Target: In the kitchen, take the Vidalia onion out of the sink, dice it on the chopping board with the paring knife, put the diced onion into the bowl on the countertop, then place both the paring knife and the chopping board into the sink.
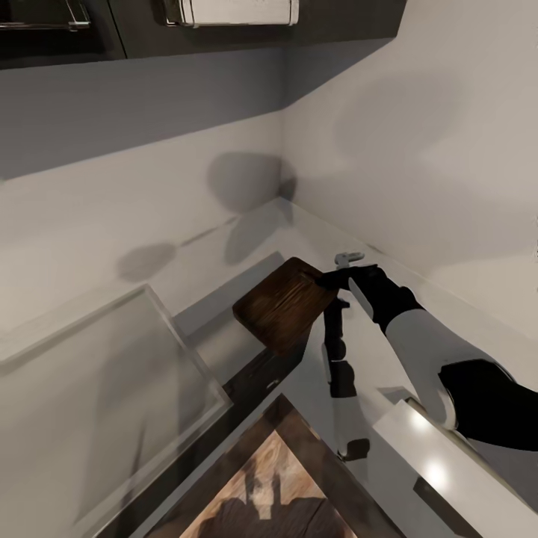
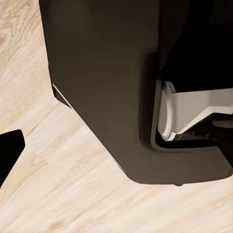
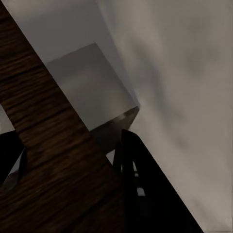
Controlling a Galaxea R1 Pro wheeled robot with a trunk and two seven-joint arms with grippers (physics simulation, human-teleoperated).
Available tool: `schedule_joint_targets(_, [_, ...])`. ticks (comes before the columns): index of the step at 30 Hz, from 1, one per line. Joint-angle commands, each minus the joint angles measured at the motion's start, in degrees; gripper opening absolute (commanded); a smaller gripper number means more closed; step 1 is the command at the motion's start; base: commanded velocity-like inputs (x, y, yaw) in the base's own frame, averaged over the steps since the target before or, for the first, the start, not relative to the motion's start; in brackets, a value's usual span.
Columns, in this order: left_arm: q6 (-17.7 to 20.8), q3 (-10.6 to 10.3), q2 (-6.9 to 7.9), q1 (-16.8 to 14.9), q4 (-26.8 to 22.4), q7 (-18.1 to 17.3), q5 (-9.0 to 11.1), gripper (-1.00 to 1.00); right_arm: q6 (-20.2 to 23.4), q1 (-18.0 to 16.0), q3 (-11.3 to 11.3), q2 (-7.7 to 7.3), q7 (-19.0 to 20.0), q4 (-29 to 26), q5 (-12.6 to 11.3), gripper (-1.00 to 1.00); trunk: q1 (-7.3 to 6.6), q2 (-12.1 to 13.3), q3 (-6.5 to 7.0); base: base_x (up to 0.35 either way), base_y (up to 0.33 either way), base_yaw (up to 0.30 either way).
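One board (image 1: 286,312) hangs tilted above the worktop (image 1: 224,254), pinched at its 3 o'clock edge by the right end effector (image 1: 334,279), likely for carrying to the sink. Left end effector: cannot tell.

Dark wall cabinets (image 1: 67,30) hang above pale walls (image 1: 418,134); light wooden floor (image 2: 63,184) lies below.

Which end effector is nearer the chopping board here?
Right. The right end effector grips the chopping board at its edge; the left wrist view faces wooden floor, away from it.
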Motion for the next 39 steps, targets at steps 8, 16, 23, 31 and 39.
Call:
schedule_joint_targets(8, [-0.09,0.27,0.04,0.04,-0.07,0.18,-0.55,1.0,0.28,0.0,0.66,0.15,0.17,2.15,-0.07,-1.0,0.05,-0.07,0.64,0.0,0.0,0.0])
schedule_joint_targets(16, [-0.09,0.29,0.13,0.04,0.13,0.17,-0.51,1.0,0.34,0.0,0.67,0.17,0.2,2.15,-0.08,-1.0,0.05,-0.07,1.37,0.0,0.0,0.0])
schedule_joint_targets(23, [-0.09,0.35,0.13,0.04,0.15,0.16,-0.5,1.0,0.36,0.0,0.67,0.19,0.2,2.15,-0.08,-1.0,0.05,-0.07,2.0,0.0,0.0,0.0])
schedule_joint_targets(31, [-0.09,0.28,0.13,0.04,0.16,0.16,-0.51,1.0,0.36,0.0,0.67,0.33,0.23,2.15,-0.16,-1.0,0.05,-0.07,2.73,0.0,0.0,0.0])
schedule_joint_targets(39, [-0.09,0.27,0.13,0.04,0.15,0.13,-0.5,1.0,0.36,0.0,0.67,0.35,0.19,2.15,-0.17,-1.0,0.05,-0.07,3.46,0.0,0.0,0.0])
